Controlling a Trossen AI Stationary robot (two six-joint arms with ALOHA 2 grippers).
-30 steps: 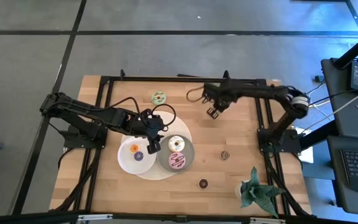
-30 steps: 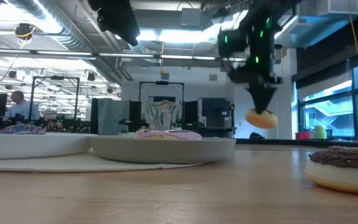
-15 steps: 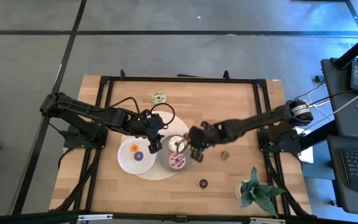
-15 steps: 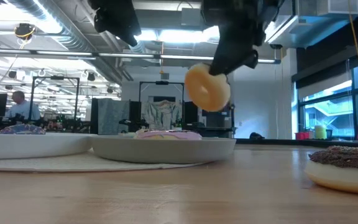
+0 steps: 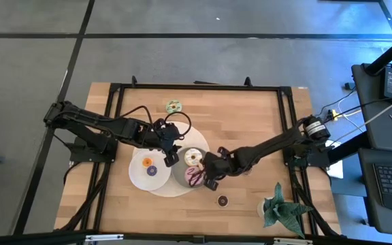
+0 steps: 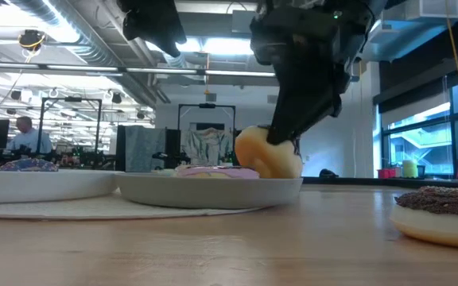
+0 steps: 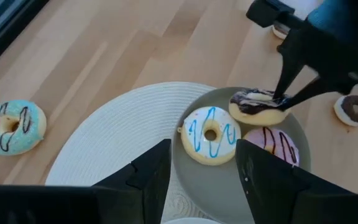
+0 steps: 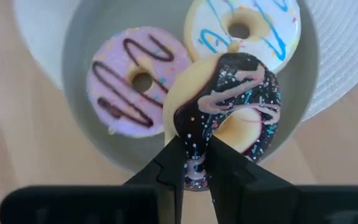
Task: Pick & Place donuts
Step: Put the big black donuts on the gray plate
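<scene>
Crowded at the grey plate (image 5: 180, 175): right hand (image 5: 208, 178) clamped on a chocolate-iced donut (image 8: 232, 99) over the plate's rim, beside a pink donut (image 8: 132, 82) and a white donut (image 7: 209, 134) already filling the dish. Left hand (image 5: 168, 155) hovering just beside, over the neighbouring white plate (image 5: 137, 173), fingers apart, closing off that flank. Open counter (image 5: 250, 119) behind the plates, broken only by a green donut (image 5: 173, 106). Two small dark donuts (image 5: 222, 200) and a potted plant (image 5: 276, 206) dotting the near right corner.
</scene>
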